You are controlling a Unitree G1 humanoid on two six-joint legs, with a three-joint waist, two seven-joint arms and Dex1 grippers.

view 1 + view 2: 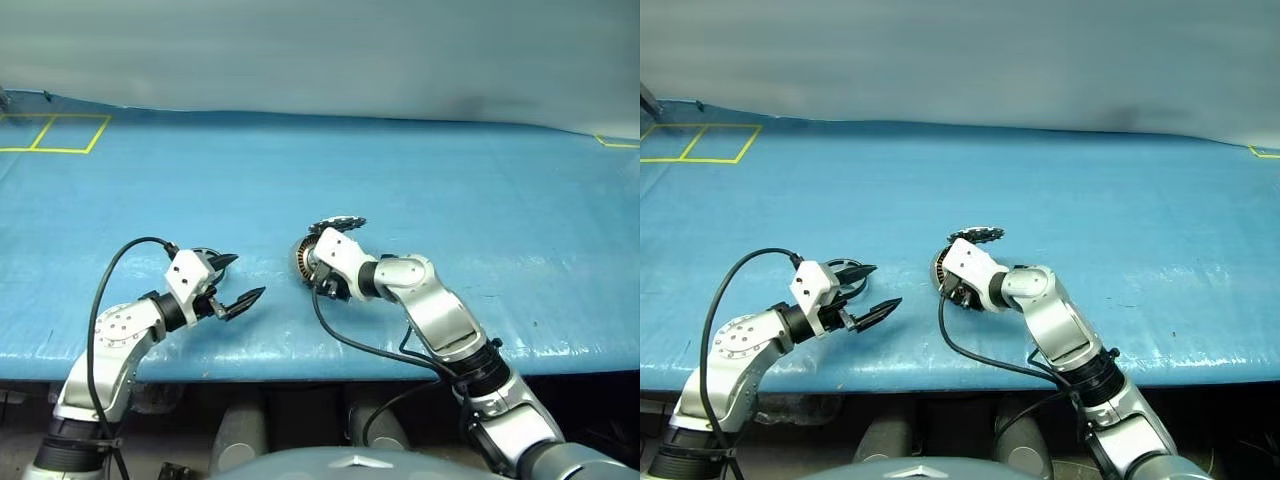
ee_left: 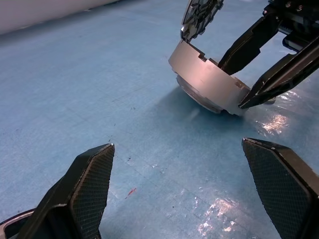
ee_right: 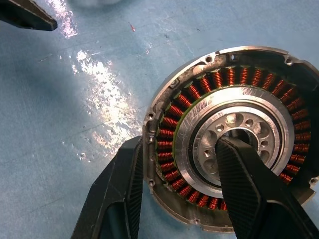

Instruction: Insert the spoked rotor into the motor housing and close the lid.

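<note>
Housing (image 3: pixel 227 144) sits tilted, lid (image 1: pixel 338 223) up; right gripper (image 3: pixel 179 191) pinches its wall. Left gripper (image 2: pixel 187 191) spread, empty. Next: seat rotor, partly seen.

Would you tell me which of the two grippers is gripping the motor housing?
The right gripper: one finger outside the motor housing rim, one in its hub. The left gripper hangs open, apart.

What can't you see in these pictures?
- Rotor: not seen whole; the left gripper covers part of it in the eye views.
- Lid: too small in the eye views, cut off by the edge in the left wrist view.
</note>
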